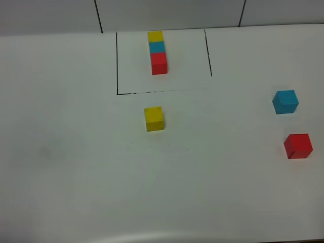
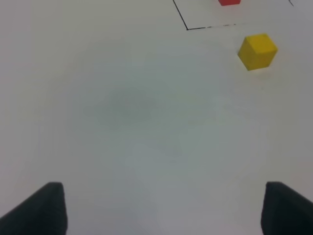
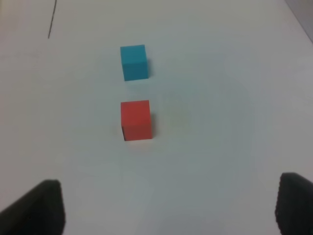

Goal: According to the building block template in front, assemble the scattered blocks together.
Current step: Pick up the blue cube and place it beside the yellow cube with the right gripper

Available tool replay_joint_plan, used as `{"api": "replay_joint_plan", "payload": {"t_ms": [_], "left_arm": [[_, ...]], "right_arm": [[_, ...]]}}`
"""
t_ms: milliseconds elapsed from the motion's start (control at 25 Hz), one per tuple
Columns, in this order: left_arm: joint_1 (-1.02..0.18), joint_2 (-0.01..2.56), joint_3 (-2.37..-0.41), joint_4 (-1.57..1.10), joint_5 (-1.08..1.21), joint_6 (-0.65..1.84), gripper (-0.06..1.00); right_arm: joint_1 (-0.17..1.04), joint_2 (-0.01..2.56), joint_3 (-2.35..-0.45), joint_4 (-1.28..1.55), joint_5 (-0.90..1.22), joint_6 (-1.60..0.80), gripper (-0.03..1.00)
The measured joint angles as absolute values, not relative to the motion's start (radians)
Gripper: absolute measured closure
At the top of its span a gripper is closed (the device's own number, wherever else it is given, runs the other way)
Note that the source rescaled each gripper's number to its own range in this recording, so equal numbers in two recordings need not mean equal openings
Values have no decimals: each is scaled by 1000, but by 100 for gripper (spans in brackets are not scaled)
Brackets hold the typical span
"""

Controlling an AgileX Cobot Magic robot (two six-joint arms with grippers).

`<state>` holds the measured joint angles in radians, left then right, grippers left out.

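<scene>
The building block template (image 1: 158,52) is a joined row of yellow, cyan-blue and red cubes at the back, inside a thin black outline (image 1: 117,66). Of the scattered blocks, the yellow block (image 1: 154,118) (image 2: 257,51) lies just in front of the outline. The cyan-blue block (image 1: 285,102) (image 3: 133,62) and the red block (image 1: 297,146) (image 3: 135,120) sit apart at the right edge. My left gripper (image 2: 161,208) stands open over bare table, well short of the yellow block. My right gripper (image 3: 168,208) is open too, with the red block ahead of it. Neither gripper shows in the exterior high view.
The white table (image 1: 76,152) runs to a rounded front edge (image 1: 152,237). A panelled wall (image 1: 167,12) stands behind the template. The template's red cube (image 2: 229,2) peeks into the left wrist view beside the outline's corner (image 2: 186,28).
</scene>
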<state>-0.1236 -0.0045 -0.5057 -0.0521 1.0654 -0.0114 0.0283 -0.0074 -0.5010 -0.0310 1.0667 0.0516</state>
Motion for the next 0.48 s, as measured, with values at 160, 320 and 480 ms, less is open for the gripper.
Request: {"api": "replay_joint_plan", "payload": {"t_ms": [160, 320, 480], "left_arm": [[-63, -5, -506, -52, 1066, -11, 10], [-48, -5, -506, -52, 1066, -11, 10], [-48, -5, -506, -52, 1066, -11, 10]], "right_arm": [[28, -7, -501, -31, 1067, 52, 22], [28, -7, -501, -31, 1067, 52, 22], [28, -7, -501, -31, 1067, 52, 22]]}}
